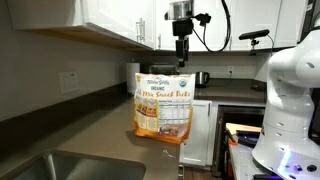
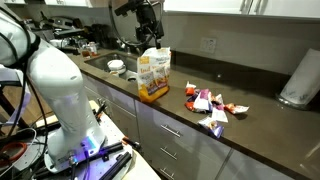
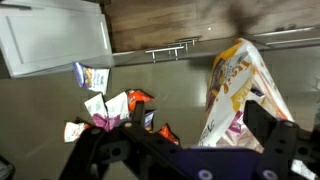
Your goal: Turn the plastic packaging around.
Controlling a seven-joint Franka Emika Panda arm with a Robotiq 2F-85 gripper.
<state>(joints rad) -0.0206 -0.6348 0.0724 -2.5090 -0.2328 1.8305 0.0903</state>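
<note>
Snack pouch (image 2: 152, 75) stands upright near the front edge of the counter (image 2: 275, 125), with the gripper (image 2: 151, 42) over its top; the jaws are open. A clean turn likely calls for a light pinch on the top seam and a slow twist, clear of the loose wrappers (image 2: 210, 105).

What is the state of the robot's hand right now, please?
Hand: open, holding nothing; the tall white and orange plastic snack pouch stands close to one finger.
</note>
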